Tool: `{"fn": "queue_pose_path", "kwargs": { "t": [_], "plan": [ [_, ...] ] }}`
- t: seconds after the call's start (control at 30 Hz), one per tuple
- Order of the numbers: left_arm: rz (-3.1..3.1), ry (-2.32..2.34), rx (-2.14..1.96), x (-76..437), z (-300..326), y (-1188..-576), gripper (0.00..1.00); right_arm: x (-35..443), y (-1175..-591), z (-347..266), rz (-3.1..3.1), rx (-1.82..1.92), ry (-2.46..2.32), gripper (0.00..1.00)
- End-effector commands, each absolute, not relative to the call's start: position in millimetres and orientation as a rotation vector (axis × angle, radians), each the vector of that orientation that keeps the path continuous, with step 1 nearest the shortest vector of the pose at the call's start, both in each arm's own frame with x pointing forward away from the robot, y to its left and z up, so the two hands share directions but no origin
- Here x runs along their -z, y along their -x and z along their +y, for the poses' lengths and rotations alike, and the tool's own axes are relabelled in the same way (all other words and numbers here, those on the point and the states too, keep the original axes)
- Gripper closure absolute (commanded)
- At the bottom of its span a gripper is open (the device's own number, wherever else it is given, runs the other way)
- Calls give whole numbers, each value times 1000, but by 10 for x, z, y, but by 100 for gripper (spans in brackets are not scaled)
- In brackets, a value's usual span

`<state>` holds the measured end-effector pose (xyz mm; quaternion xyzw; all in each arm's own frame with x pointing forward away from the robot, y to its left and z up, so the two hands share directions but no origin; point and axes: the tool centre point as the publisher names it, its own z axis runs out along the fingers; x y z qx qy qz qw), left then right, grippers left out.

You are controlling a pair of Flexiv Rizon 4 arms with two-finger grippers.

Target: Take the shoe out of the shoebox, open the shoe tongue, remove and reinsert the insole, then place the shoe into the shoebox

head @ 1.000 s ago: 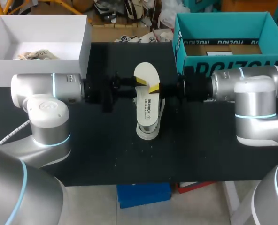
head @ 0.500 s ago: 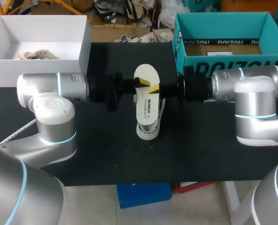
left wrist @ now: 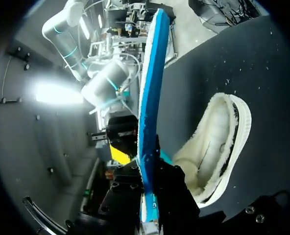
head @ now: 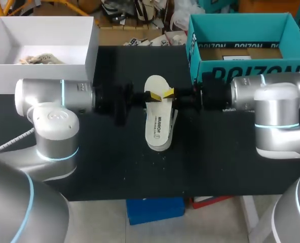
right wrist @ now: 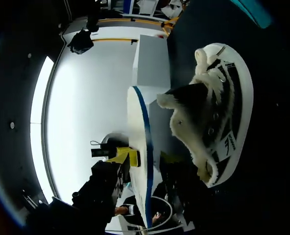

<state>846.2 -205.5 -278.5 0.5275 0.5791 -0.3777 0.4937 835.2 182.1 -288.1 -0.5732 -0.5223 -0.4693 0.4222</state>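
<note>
While the left gripper (head: 151, 95) pinches one long edge of the insole (head: 156, 119), the right gripper (head: 169, 93) pinches the opposite edge. Both are closed on it, yellow tips facing each other across it. Insole is held flat between them, printed white side up, blue side down. In each wrist view it runs edge-on straight out between the fingers. Shoe (left wrist: 218, 147) lies on the black table (head: 114, 162) just under both grippers and the insole, fleece lining showing. Teal shoebox (head: 251, 65) stands behind the right gripper, near its wrist.
</note>
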Motion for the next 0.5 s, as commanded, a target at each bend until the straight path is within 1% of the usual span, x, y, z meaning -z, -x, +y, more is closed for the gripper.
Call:
{"fn": "queue_pose_path", "kwargs": {
  "t": [0.03, 0.3, 0.37, 0.5],
  "plan": [
    [1555, -1350, 836, 2688, -1855, -8168, 100, 2813, -8198, 1659, -1324, 1153, 1554, 0],
    [1755, -1402, 851, 2778, -1649, -7830, 100, 2812, -8044, 1206, -1387, 1122, 1804, 0],
    [1811, -1498, 835, 2820, -1621, -7685, 100, 2769, -7994, 1101, -1460, 1071, 1886, 0],
    [1811, -1498, 835, 2820, -1621, -7685, 100, 2769, -7994, 1101, -1460, 1071, 1886, 0]
  ]
}}
